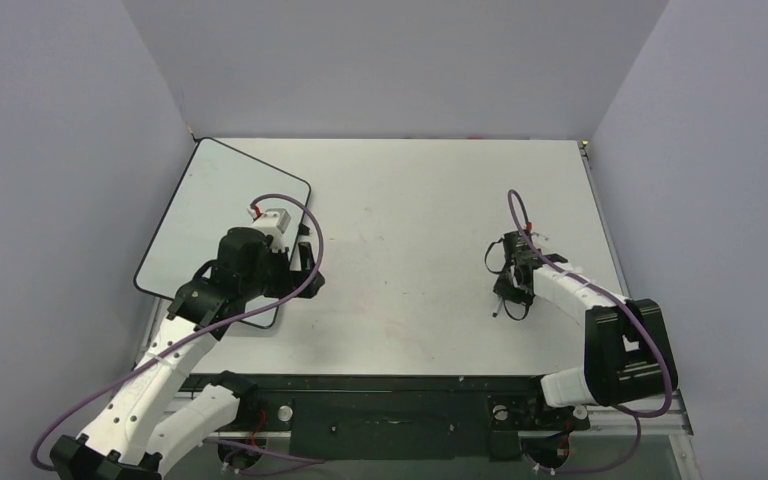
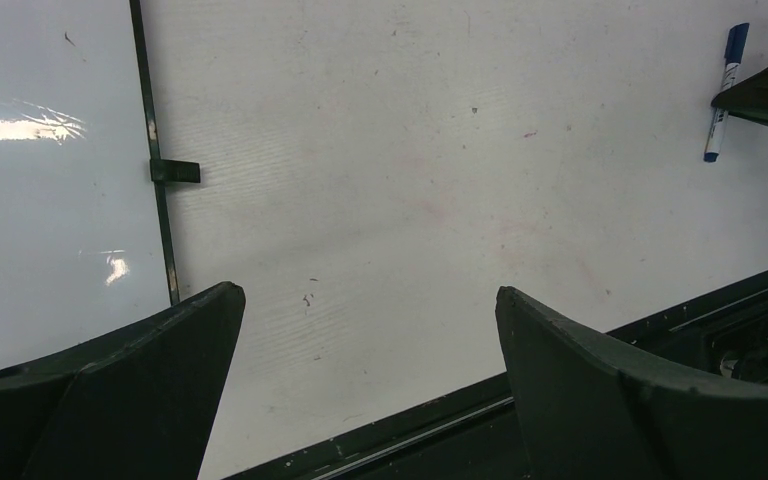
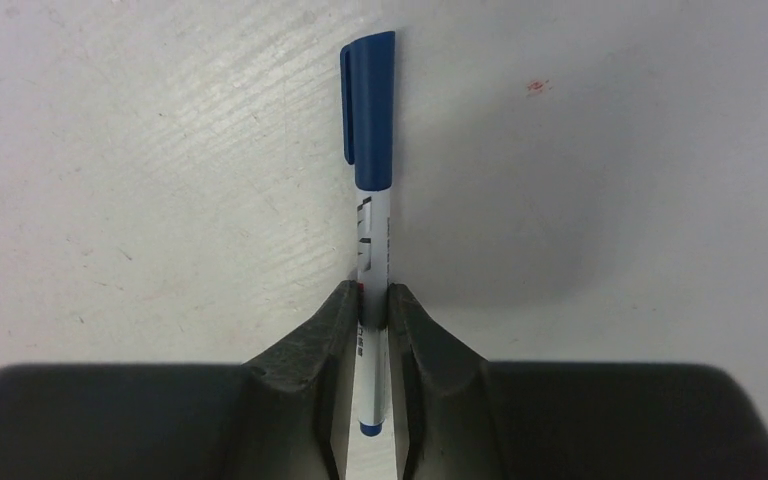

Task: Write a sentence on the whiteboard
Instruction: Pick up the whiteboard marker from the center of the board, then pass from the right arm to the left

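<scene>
Top external: the whiteboard (image 1: 210,215) lies flat on the far-left part of the table (image 1: 410,200), turned at an angle to the table edges.
Whiteboard rim: thin and black, with a small black foot (image 2: 175,172) sticking out onto the tabletop.
Whiteboard surface: glossy, with patches of glare in the left wrist view.
Left gripper (image 1: 305,268): sits above the whiteboard's right edge, its 2 fingers spread wide with nothing between them; 1 finger is over the board side, the other over the bare tabletop.
Right gripper (image 3: 373,300): over the right part of the table, well apart from the whiteboard, its 2 fingers pinched together on the marker (image 3: 370,200).
Marker: white barrel, blue cap still on, gripped near the tail end with the capped end pointing away from the fingers.
Marker height: close against the tabletop; cannot tell whether it is touching it.
</scene>
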